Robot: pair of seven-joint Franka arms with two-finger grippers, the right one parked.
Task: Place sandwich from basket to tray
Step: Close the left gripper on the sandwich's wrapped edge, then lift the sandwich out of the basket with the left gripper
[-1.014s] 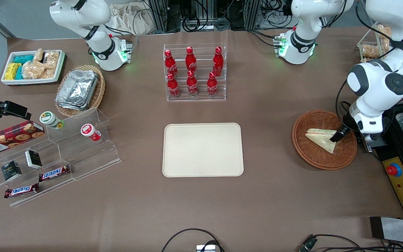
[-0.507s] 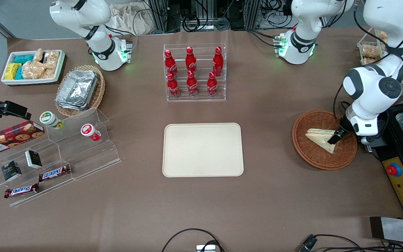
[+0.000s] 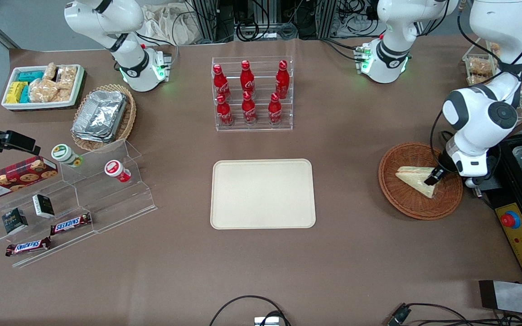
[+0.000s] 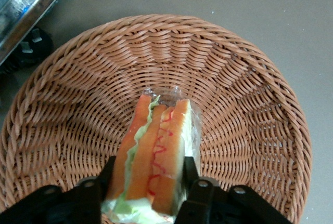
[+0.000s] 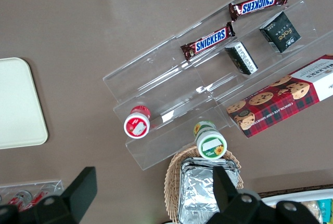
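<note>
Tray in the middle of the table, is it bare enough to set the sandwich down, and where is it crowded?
The tray is fully bare. Bare table borders it toward the basket and the front camera. Crowded spots: the cola bottle rack and the snack shelf. The gripper is shut on the sandwich in the basket.

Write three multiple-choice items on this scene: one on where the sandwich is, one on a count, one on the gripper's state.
1. Where is the sandwich?
A. in the basket
B. on the tray
C. on the bare table

2. How many red bottles stand in the clear rack?
A. four
B. six
C. eight

3. The gripper is
A. open above the tray
B. shut on nothing
C. shut on the sandwich

Answers: 1 A, the wedge lies on wicker; 2 B, two rows of three; 3 C, the wrist view shows both fingers pressed against the sandwich's sides.
</note>
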